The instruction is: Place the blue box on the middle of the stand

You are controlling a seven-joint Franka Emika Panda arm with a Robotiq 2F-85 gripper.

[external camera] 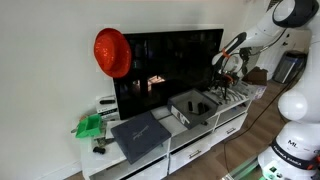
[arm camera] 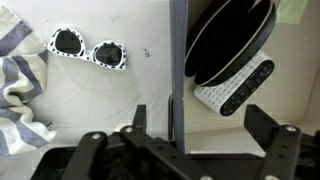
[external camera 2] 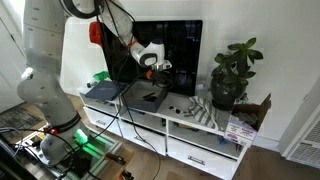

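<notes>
The blue box (external camera: 193, 106) sits on top of the white stand (external camera: 200, 140), in front of the TV's right half; it also shows in an exterior view (external camera 2: 150, 96). In the wrist view its grey-blue wall (arm camera: 178, 60) runs straight up the frame. My gripper (arm camera: 200, 118) is open, with one finger on each side of that wall and not touching it. In both exterior views the gripper (external camera: 222, 71) (external camera 2: 150, 63) hangs just above the box. Right of the wall I see a black oval thing (arm camera: 232, 40) and a white keypad-like object (arm camera: 238, 88).
A flat dark slate-blue panel (external camera: 140, 135) and a green thing (external camera: 90, 126) lie at one end of the stand. A black TV (external camera: 165, 65) with a red object (external camera: 112, 52) stands behind. White spotted sunglasses (arm camera: 90, 48), a striped cloth (arm camera: 15, 85) and a potted plant (external camera 2: 228, 78) are on the other side.
</notes>
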